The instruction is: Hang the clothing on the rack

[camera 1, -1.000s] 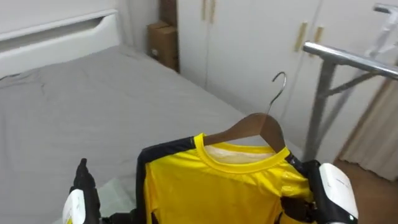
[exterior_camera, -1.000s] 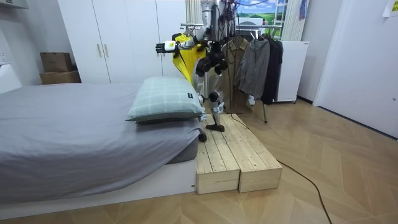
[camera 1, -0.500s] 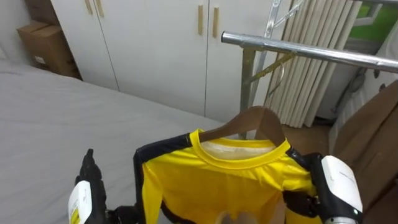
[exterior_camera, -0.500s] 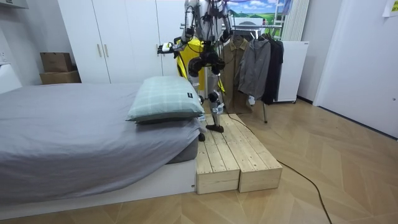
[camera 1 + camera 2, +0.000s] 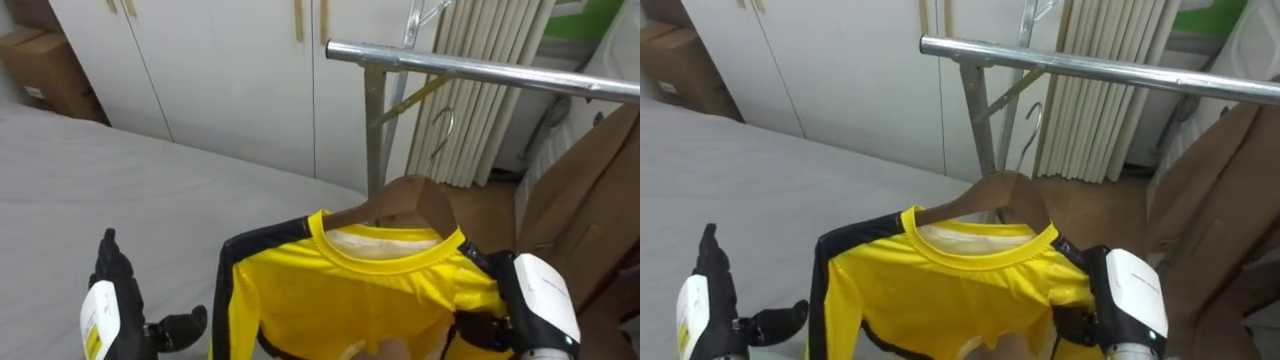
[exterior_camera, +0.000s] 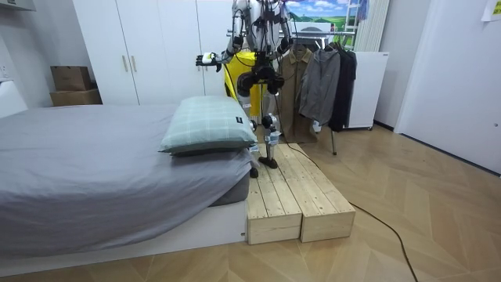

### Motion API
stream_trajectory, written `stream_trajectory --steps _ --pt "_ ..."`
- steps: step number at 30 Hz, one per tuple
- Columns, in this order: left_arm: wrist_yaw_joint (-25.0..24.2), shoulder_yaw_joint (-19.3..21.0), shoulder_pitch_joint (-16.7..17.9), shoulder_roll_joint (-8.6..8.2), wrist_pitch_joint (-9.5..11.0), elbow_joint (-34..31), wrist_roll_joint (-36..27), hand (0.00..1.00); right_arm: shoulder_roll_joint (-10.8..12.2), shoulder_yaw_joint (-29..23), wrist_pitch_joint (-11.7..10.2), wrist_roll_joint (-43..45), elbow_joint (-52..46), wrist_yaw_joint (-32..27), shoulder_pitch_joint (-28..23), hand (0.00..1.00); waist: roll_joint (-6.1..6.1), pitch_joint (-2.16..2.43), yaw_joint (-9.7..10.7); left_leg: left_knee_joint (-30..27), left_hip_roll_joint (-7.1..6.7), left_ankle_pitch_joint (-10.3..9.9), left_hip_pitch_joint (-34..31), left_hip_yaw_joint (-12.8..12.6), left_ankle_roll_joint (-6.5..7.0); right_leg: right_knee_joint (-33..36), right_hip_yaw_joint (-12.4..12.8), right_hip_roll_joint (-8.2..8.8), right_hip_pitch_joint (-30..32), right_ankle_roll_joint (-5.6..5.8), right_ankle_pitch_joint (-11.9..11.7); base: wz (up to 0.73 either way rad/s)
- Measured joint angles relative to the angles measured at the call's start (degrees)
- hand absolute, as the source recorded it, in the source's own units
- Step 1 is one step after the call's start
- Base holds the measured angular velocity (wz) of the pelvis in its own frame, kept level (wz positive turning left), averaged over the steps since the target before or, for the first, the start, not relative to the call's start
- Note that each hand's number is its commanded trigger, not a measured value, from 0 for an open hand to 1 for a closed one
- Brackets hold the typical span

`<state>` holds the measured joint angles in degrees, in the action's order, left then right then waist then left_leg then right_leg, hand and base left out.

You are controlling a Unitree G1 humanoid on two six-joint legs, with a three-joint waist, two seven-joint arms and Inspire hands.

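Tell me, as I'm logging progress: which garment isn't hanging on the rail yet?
The yellow shirt: the hook of its wooden hanger sits below the metal rail. The brown coat, grey jacket and dark jacket already hang there.

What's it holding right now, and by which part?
Right hand grips the yellow shirt, on its wooden hanger, at the shoulder; left hand is open, empty.

I see a bed under a smooth grey sheet (image 5: 150,200), with a pale green checked pillow (image 6: 207,124) at the end nearest a low pale plank platform (image 6: 301,200). Behind are tall white wardrobe doors (image 5: 220,70), a brown cardboard box (image 5: 45,70) and cream pleated curtains (image 5: 490,110).
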<state>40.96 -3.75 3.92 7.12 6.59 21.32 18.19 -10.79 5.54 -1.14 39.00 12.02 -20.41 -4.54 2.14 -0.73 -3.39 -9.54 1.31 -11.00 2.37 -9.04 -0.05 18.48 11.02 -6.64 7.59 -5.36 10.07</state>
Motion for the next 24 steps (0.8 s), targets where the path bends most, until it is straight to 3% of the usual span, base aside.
stream_trajectory --steps 18,24 --pt "-0.1 -0.1 0.1 -0.18 0.0 -0.9 0.0 0.0 0.0 -0.1 0.0 2.6 -4.2 -0.7 0.0 1.0 -0.18 0.2 0.2 0.0 0.2 0.0 0.5 -0.4 0.0 -1.0 0.2 -0.18 -0.9 -0.08 -0.5 0.0" --pt "-0.5 -0.1 0.3 -0.96 0.0 -0.9 0.0 0.0 0.0 -0.6 -0.1 3.9 -4.3 -0.8 0.0 1.0 -0.97 0.45 0.4 0.1 0.63 0.0 1.6 -0.8 0.0 -2.8 0.5 -0.48 -2.7 -0.13 -1.3 -0.02"
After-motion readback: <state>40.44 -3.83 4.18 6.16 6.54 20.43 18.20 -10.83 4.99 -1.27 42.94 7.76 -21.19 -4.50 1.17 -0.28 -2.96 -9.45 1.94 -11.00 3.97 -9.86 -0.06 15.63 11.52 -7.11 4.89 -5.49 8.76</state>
